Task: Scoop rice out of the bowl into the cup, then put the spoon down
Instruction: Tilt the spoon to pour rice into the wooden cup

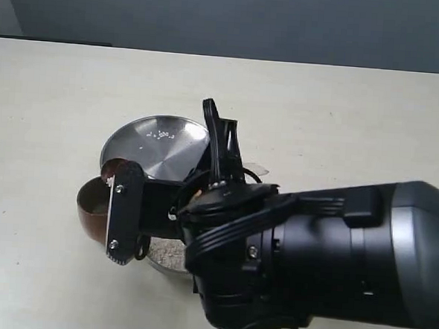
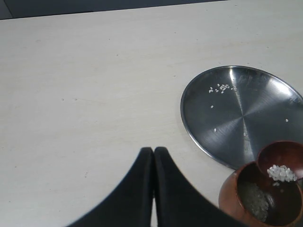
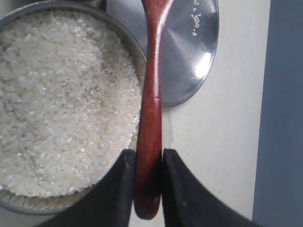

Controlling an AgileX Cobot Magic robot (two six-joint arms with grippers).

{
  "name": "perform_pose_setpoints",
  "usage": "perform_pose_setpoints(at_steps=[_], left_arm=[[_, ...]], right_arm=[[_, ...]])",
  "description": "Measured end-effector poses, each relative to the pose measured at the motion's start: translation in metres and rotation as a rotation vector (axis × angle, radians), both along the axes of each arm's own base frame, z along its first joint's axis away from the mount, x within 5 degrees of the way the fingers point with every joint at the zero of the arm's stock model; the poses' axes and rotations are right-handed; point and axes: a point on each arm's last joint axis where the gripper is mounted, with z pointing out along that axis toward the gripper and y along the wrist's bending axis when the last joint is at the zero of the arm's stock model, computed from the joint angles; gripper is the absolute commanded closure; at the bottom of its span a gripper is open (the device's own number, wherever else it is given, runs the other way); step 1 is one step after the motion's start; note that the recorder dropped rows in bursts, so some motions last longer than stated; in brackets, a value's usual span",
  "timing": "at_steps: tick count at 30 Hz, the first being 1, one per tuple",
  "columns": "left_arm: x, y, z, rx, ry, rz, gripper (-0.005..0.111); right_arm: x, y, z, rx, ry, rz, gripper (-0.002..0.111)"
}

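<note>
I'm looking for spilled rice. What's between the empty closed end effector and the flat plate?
Just bare table between the left end effector and the plate, shown in the left wrist view.

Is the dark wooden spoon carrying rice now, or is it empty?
Carrying rice: a small heap of white grains lies in the dark reddish wooden spoon, above the round brown wooden cup.
</note>
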Motion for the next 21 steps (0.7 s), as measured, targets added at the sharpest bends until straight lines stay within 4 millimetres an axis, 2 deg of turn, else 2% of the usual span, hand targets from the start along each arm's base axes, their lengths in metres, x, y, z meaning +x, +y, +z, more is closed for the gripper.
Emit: perform_pose_setpoints(at_steps=[4,10,15,21], left_arm=[[0.000,0.000,0.000,0.000,0.000,0.000,0.106],[0.000,0.000,0.000,0.000,0.000,0.000,0.106],[0.000,0.000,0.000,0.000,0.000,0.000,0.106],[0.000,0.000,0.000,0.000,0.000,0.000,0.106]], right_arm=[[-0.002,0.001,0.001,-0.016,-0.016,0.022,0.109],[-0.017,0.011,0.004,-0.052,-0.078,0.127,0.109],[-0.015,0.008,0.004,-0.082,-0.096,0.099,0.109],[-0.009,0.012,-0.009,-0.140,-0.136,0.047,0.109]])
